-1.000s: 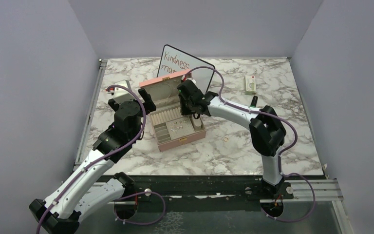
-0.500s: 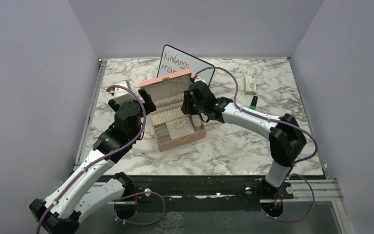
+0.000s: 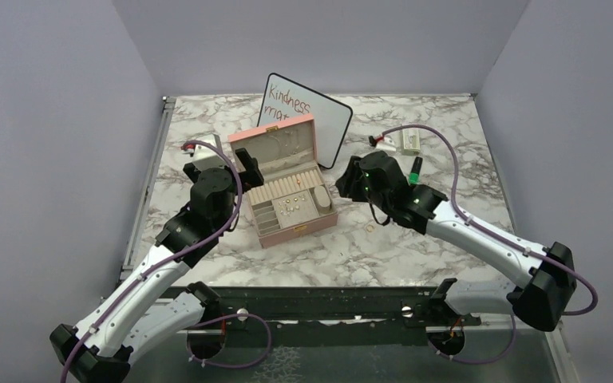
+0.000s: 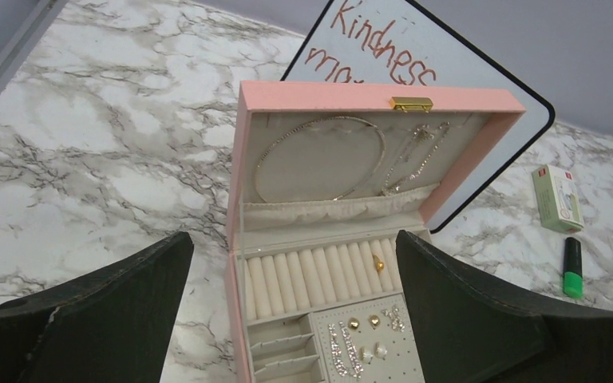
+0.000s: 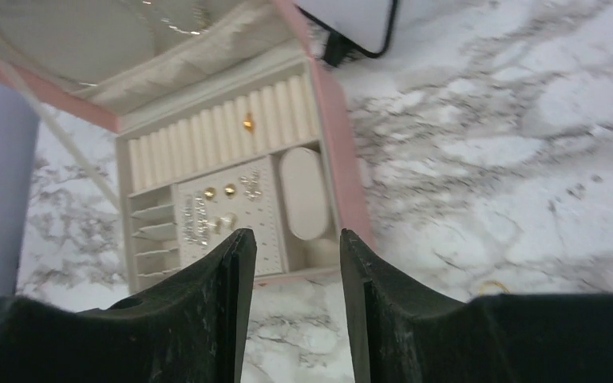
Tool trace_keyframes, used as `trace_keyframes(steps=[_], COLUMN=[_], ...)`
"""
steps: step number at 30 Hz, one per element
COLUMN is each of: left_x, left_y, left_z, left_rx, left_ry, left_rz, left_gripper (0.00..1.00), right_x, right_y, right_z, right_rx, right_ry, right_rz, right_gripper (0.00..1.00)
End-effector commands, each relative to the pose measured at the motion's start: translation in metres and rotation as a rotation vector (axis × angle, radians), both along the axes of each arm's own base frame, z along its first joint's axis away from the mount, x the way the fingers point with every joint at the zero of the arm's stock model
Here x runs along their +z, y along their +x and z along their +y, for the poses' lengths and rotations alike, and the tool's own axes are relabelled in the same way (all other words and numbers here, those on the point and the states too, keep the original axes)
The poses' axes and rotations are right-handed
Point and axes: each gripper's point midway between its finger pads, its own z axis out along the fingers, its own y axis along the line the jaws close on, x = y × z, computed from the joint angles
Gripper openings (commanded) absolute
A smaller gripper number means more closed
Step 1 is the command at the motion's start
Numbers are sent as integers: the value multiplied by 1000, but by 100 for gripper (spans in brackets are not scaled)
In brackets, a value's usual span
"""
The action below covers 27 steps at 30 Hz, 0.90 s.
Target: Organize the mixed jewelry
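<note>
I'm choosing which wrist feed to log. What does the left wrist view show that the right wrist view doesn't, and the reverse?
Only the left wrist view: the gold clasp of the pink jewelry box, the red writing on the whiteboard, the white-green packet and the green marker.
Only the right wrist view: the oval cushion inside the box and a gold ring lying outside it.
Both: the open box, its ring rolls holding one gold piece, and the earring panel.

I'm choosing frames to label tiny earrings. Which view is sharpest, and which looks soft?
Left wrist: sharp, the earrings in the pink jewelry box read crisply. Right wrist: softer, the marble table smeared. Top external: even light, no glare, earrings too small.
</note>
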Motion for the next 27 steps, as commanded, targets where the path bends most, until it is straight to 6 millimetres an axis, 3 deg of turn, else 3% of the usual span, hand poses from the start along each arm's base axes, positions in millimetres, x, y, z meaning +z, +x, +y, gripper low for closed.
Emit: trace_keyframes(steps=[1,5,12,16,20,27], left_x=[6,4,-4,-8,-10,-13], left_y=[1,2,-2,-2,-2,-2], left_z=[-20,-36,-61,-66,-64,-61], left_rx=[-101,-173,-299,-322,-311,-295], left_ry=[-54,-72,-109,-117,-120,-113], left_rz=[-27,-25,-19,-9,-6,3], left_gripper=[99,99,99,99,99,99], right_x=[-41,-69,-119,-149,-176,-194], right_y=[-18,-29,-34,-37,-40,-32], right_z=[-68,-95,-110,-109,-108,-106], right_rx=[-240,-288,-140,-54,-18,9], right_ry=[-149,-223,-330,-354,-419,-461], right_rz=[122,206,291,374,449,471], right_gripper=[48,48,46,34,28,26])
